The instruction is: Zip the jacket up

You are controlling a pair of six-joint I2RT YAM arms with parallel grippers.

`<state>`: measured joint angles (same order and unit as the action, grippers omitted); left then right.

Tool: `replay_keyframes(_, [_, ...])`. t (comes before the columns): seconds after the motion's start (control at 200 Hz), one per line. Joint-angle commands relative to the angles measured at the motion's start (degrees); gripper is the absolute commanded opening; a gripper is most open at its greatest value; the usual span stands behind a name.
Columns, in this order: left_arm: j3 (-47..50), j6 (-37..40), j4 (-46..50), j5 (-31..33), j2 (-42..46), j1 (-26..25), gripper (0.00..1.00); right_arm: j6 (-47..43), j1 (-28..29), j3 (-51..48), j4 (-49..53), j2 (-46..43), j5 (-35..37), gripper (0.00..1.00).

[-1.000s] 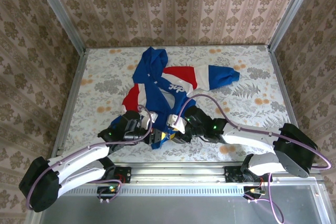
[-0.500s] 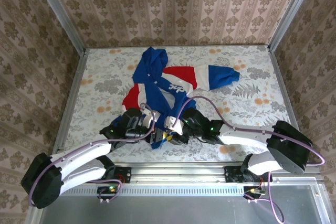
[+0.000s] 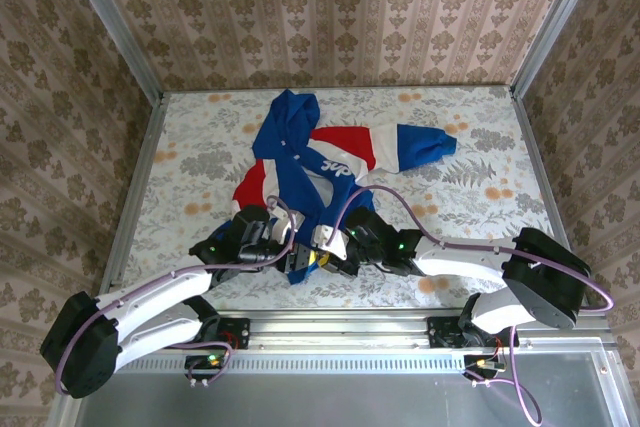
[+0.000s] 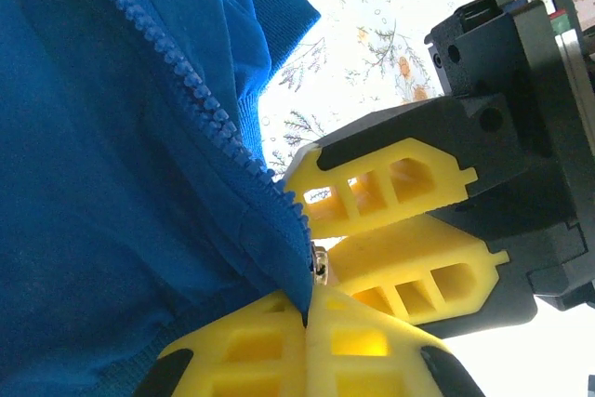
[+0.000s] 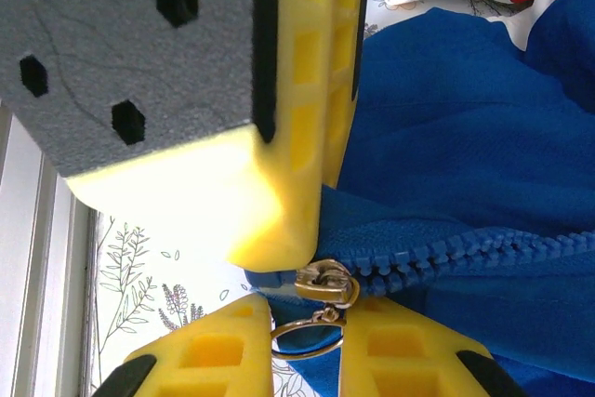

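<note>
claws meet at the near hem of the jacket (image 3: 300, 162). left claw (image 4: 307, 318) is pinched tight on the blue hem at the foot of the zipper teeth (image 4: 200, 109). right claw (image 5: 305, 350) stands narrow around the ring pull (image 5: 307, 334) under the slider (image 5: 325, 284); whether it grips, cannot tell. farther back the jacket lies crumpled mid-tabletop (image 3: 480, 207), one sleeve (image 3: 420, 144) flung right.
</note>
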<state>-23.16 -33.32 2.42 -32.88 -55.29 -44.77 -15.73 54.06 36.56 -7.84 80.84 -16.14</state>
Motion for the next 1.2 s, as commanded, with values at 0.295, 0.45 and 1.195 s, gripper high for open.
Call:
replay_keyframes(0.295, [-2.3,2.4,2.2,-2.2,0.3,0.5,0.0,-1.3,0.3,1.8,2.9,-0.4,-1.0,0.31])
replay_keyframes(0.45, [-2.2,2.5,2.7,-2.1,0.4,0.5,0.0,-0.9,0.3,1.7,2.5,-0.6,-0.8,0.2])
replay_keyframes(1.195, [-2.5,2.0,2.9,-1.3,0.6,0.5,0.0,2.7,0.9,-0.4,-1.7,-2.1,1.2,0.42])
